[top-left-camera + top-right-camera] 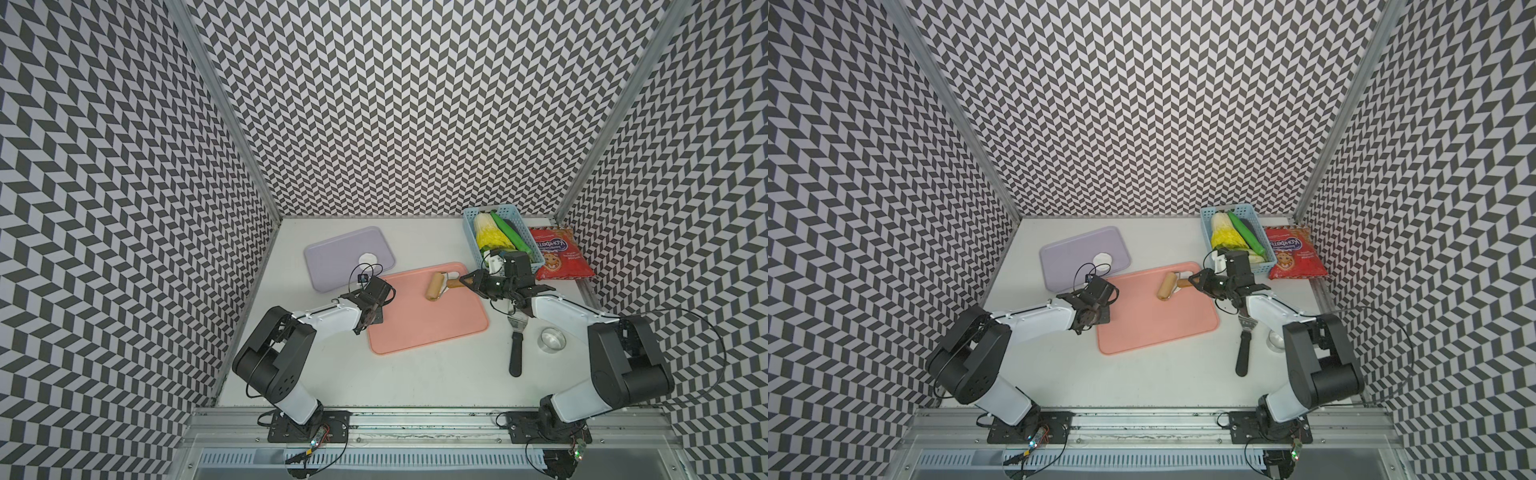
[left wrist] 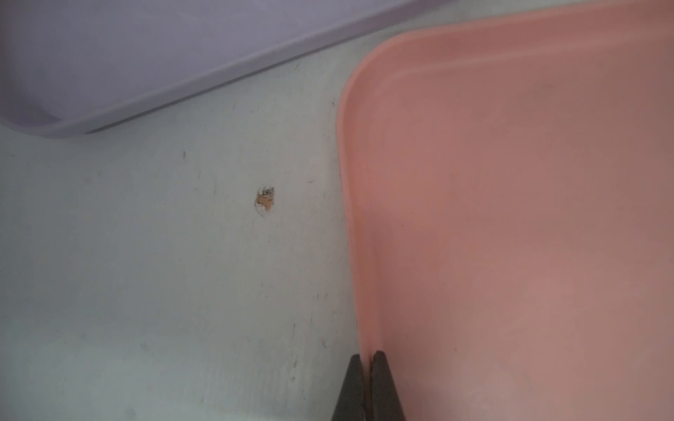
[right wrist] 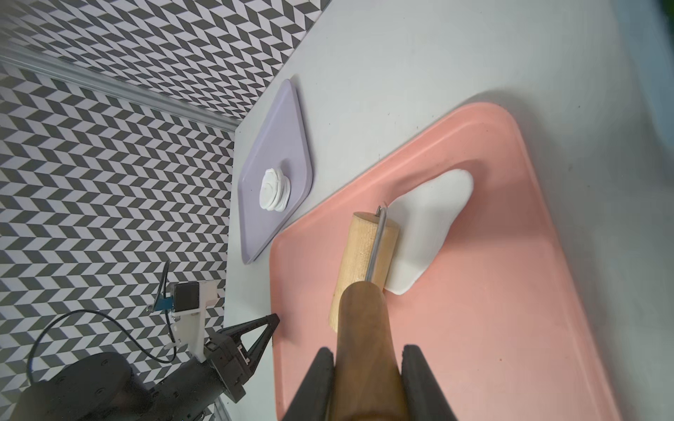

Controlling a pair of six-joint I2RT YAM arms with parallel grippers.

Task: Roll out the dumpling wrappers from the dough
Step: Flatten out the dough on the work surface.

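Your right gripper [image 3: 368, 350] clamps the roller [image 3: 364, 255] handle, drum touching the dough [image 3: 426, 226] on the pink tray [image 3: 510, 328]. Your left gripper [image 2: 368, 359] pinches the tray rim; if that slips, the tray may slide and the dough may bunch.

On my left wrist feed, the left tool [image 2: 367, 364] shows only as two dark tips drawn close together, with a thin slit between them. The pink tray [image 2: 510, 218] has its raised rim running straight into that slit; I can't tell whether it is nipped. Beside it lies pale, scuffed worktop [image 2: 146, 273] with a small brown chip [image 2: 265, 201]. A lilac tray [image 2: 109, 54] corner sits apart.
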